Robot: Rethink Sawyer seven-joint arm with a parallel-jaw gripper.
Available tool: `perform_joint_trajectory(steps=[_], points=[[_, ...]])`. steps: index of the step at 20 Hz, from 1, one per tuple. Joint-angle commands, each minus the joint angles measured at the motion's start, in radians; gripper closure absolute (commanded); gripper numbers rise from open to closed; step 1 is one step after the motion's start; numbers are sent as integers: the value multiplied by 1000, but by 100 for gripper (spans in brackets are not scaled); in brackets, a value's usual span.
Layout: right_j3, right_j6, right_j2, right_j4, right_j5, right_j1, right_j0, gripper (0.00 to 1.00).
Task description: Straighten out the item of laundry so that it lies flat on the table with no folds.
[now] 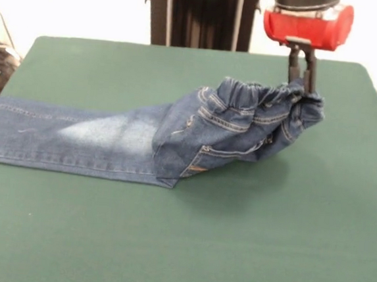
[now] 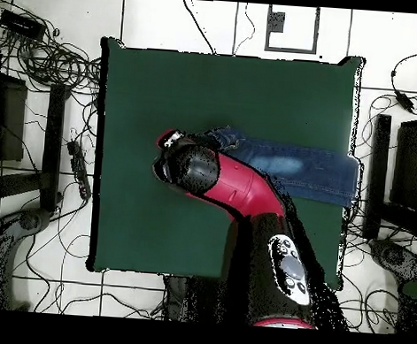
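The item of laundry is a small pair of blue jeans on the green table. In the front view its legs lie flat toward the left, with a pale faded patch, and their ends reach the table's left edge. The waist end stretches away from the legs and is held up at the right. My gripper comes down from the red wrist and is shut on the gathered waistband, a little above the cloth. In the overhead view the arm hides the waist, and only the legs show on the table.
Cables lie in tangles on the tiled floor around the table. Black frames stand beside it, one on the left and one on the right of the overhead view. Green cloth spreads wide around the jeans.
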Motion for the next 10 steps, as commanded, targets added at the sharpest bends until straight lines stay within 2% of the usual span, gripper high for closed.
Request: perform_joint_trajectory(steps=[1, 10], points=[[-180, 369, -91, 76, 191, 118, 110, 100], [-329, 445, -189, 93, 220, 256, 211, 100]])
